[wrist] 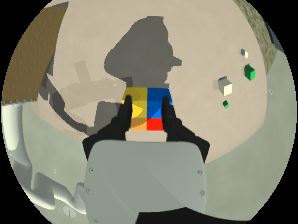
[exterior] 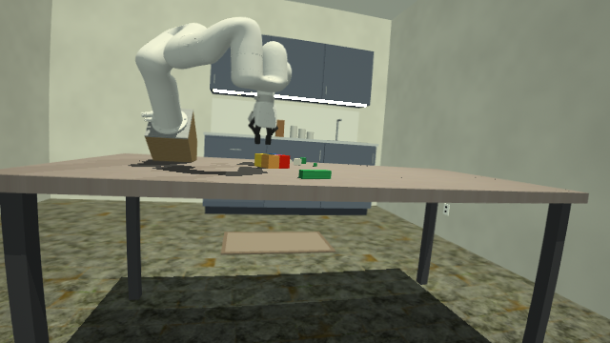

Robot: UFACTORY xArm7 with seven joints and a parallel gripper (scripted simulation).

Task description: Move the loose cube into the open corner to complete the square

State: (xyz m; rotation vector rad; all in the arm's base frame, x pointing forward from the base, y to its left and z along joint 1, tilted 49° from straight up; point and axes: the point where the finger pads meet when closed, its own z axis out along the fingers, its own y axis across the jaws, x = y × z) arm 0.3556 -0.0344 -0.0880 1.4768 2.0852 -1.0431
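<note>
Your fingers sit half spread with nothing pinched, gripper (exterior: pixel 262 138) hanging above the cube cluster (exterior: pixel 272 161), so you get a straight look down. Wrist view shows yellow (wrist: pixel 137 108), blue (wrist: pixel 158 102) and red (wrist: pixel 154 124) cubes packed together; the fourth looks seated, but I can't confirm flush faces. A green bar (exterior: pixel 315 174) and small bits lie apart on the bench (exterior: pixel 429 188).
</note>
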